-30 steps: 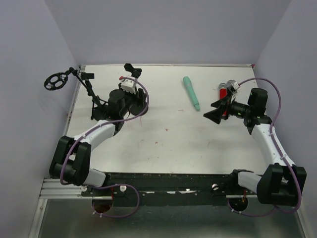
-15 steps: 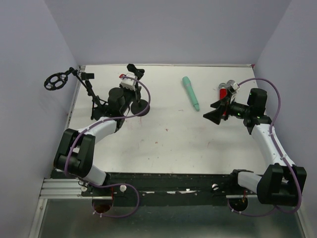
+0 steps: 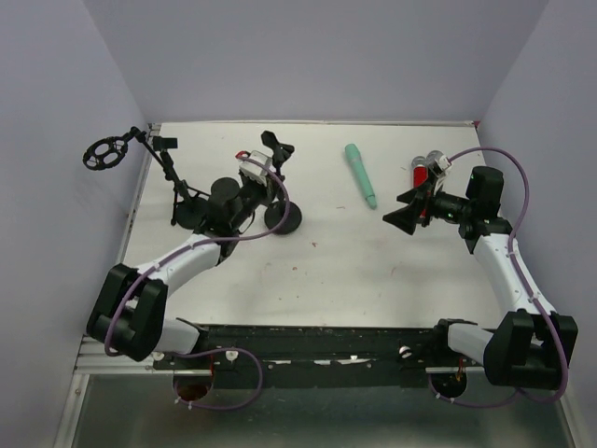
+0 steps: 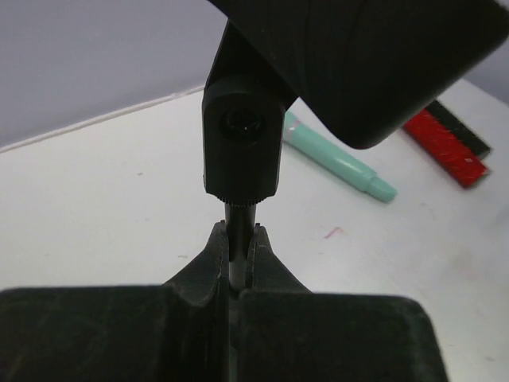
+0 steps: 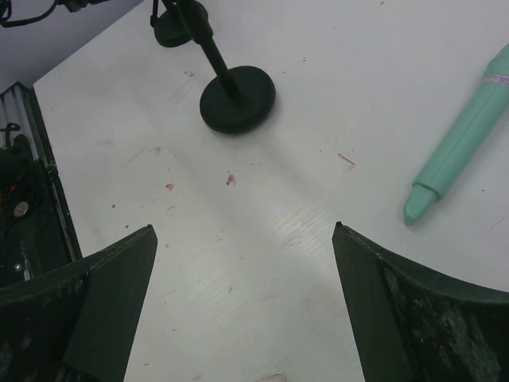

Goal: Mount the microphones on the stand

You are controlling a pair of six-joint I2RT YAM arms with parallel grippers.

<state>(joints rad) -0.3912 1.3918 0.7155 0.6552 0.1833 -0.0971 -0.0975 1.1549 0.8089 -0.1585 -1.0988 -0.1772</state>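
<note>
As it looks from overhead, stand (image 3: 283, 219): a thin black pole on a flat round base with a clip on top, near the middle of the white table (image 3: 326, 271).
Overhead, left gripper (image 3: 262, 177): clamped on the pole above the base.
Overhead, mint-green microphone (image 3: 360, 175): a smooth tapered stick lying flat at 2 o'clock from the base, well apart from it.
Overhead, red microphone (image 3: 420, 174): at 3 o'clock from the mint one, partly hidden behind the right gripper (image 3: 408, 211).
Overhead, right gripper: fingers spread wide, holding nothing.
Overhead, second stand (image 3: 177, 191): spindly and black, at 9 o'clock from the first.
Left wrist, left gripper (image 4: 238, 247): matte black fingers pressed tight on the pole.
Left wrist, stand (image 4: 241, 143): a rounded joint block with a ribbed lower rim; above it is a blurred black mass, cut off.
Left wrist, mint-green microphone (image 4: 334, 159): at 2 o'clock, its far end behind the joint.
Left wrist, red microphone (image 4: 445, 147) and black microphone (image 4: 465, 131): side by side at 3 o'clock, only short strips showing.
Right wrist, right gripper (image 5: 242, 231): scuffed dark fingers wide apart, bare table between them.
Right wrist, stand (image 5: 237, 97): a matte disc at 12 o'clock, its pole cut off.
Right wrist, mint-green microphone (image 5: 461, 135): at 3 o'clock, its wide end out of frame.
</note>
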